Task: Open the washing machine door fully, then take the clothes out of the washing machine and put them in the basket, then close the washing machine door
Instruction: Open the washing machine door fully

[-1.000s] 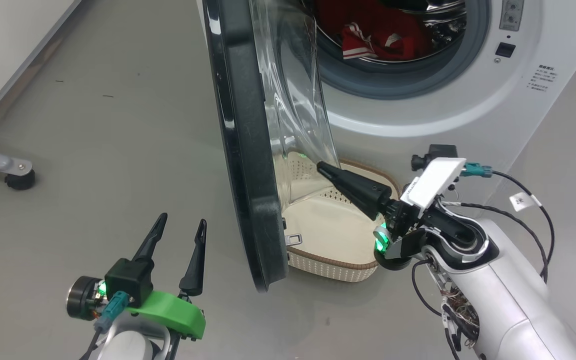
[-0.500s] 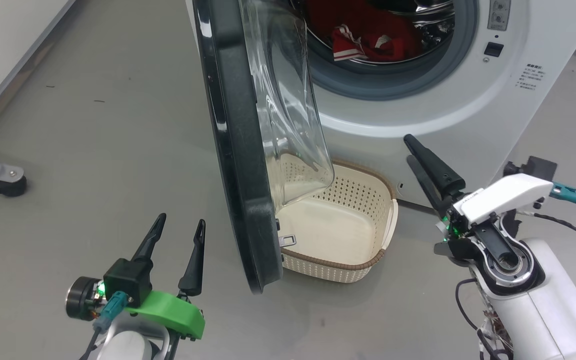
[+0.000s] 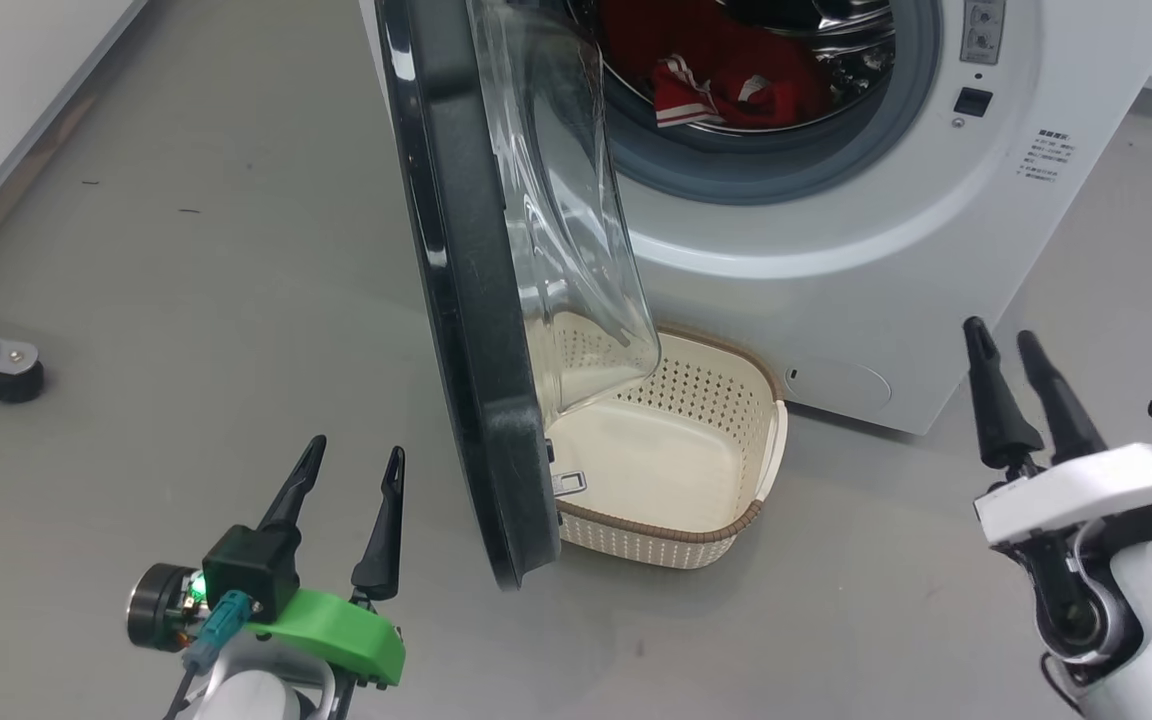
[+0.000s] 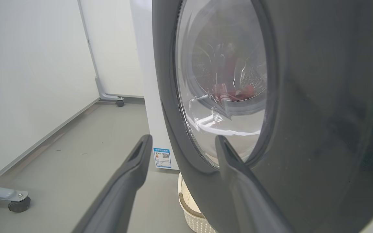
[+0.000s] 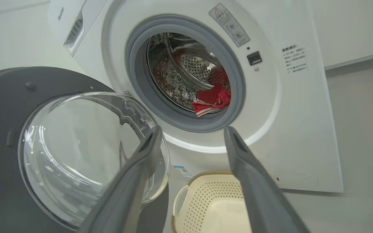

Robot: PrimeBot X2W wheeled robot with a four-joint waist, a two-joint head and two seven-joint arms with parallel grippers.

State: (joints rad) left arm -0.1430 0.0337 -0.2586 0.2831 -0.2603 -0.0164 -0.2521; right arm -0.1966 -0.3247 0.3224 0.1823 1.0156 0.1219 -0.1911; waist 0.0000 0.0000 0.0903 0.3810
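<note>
**Q:** How far along is this?

**A:** The door (image 3: 466,300) is hanging open mid-frame, though I'm guessing not fully. The clothes (image 3: 726,80) are sitting inside the washing machine (image 3: 836,270), top centre, and the basket (image 3: 656,525) below is waiting empty.

**Q:** And your grippers?

**A:** Both are gaping wide and carrying nothing. My right gripper (image 3: 1000,332) is moving at the right, well apart from the clothes, and my left gripper (image 3: 356,446) is lower left, near the door.

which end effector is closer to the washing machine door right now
Left. The left end effector sits open just outside the washing machine door, by its lower edge. The right end effector is farther, beyond the basket on the door's inner side.
</note>
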